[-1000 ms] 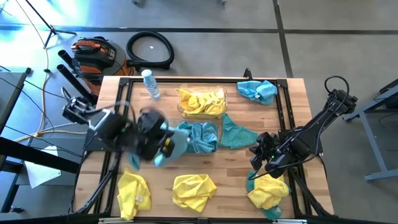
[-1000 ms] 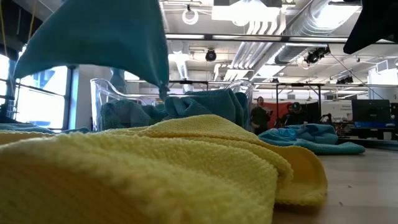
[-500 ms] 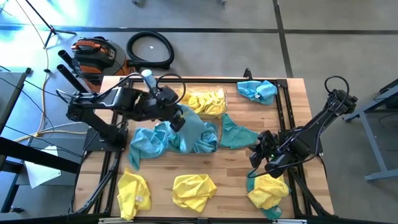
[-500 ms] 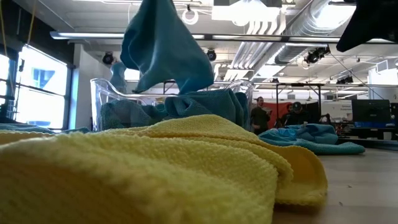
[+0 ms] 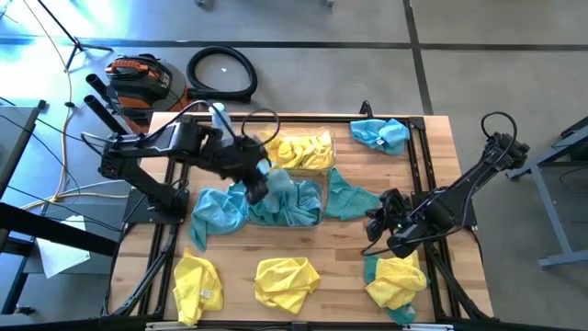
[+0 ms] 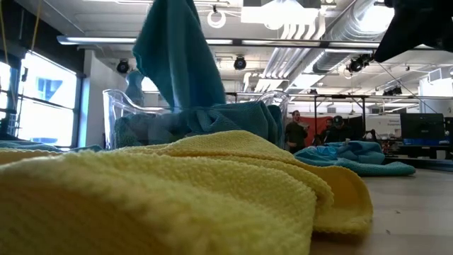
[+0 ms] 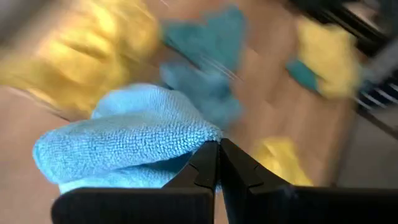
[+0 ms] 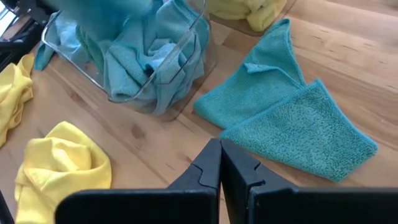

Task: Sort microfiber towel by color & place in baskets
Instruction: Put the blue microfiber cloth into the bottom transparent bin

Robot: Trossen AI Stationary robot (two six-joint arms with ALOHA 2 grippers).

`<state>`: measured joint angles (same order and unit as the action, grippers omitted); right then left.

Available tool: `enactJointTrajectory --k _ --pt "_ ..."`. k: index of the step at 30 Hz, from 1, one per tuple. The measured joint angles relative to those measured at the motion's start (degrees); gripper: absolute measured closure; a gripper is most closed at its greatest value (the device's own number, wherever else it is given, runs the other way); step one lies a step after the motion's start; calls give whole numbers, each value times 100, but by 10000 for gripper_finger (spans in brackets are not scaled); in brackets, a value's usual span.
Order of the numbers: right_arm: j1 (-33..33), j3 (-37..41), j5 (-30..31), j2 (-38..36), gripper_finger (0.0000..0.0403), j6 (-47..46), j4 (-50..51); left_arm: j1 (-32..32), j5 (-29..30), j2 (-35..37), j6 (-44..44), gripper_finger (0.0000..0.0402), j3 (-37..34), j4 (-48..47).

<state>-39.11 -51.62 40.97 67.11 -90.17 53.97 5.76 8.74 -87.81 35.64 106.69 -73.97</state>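
Note:
My left gripper (image 5: 263, 177) is shut on a teal towel (image 5: 219, 208) above the left end of the clear basket (image 5: 292, 200) that holds teal towels. In the low view this towel (image 6: 177, 57) hangs down into that basket (image 6: 120, 106). A second clear basket (image 5: 299, 152), behind the first, holds yellow towels. A loose teal towel (image 5: 353, 199) lies flat on the table to the right of the baskets. My right gripper (image 5: 375, 226) is shut and hovers near this towel (image 8: 298, 118), touching nothing. My left gripper pinches a rounded fold of the teal towel (image 7: 186, 134) between its two fingers, coming from above. The towel hangs below the fingers. Its lower part hangs over the basket's left end, and another teal towel (image 5: 207, 216) lies on the table left of the basket.
Yellow towels lie along the near edge (image 5: 197, 285) (image 5: 285, 280) (image 5: 395, 280), the right one with a teal towel under it. Another teal towel (image 5: 378, 131) sits at the far right corner. A water bottle (image 5: 222, 124) lies left of the yellow basket.
My left gripper has carried the teal towel from the table's left toward the far edge and right, over the teal basket. The towel still hangs from the gripper over the basket.

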Motion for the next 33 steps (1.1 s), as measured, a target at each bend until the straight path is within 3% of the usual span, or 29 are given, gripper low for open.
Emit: enactJointTrajectory --k 2,5,11,16,24,33 --pt "25 0 0 0 403 0 -2 91 -290 -26 57 401 0 -40" --pt "26 0 2 0 403 -2 -8 110 -250 -128 34 401 -4 -89" --pt "26 0 15 -2 403 -152 -18 -117 774 -766 21 401 -4 -206" --pt "24 0 107 -2 403 -301 -45 -135 1075 -1575 248 401 -4 -415" --pt "24 0 107 4 403 -305 -156 145 677 -2747 -23 401 -4 114" --pt "24 0 80 160 403 -413 -257 97 629 -3173 11 401 -40 756"
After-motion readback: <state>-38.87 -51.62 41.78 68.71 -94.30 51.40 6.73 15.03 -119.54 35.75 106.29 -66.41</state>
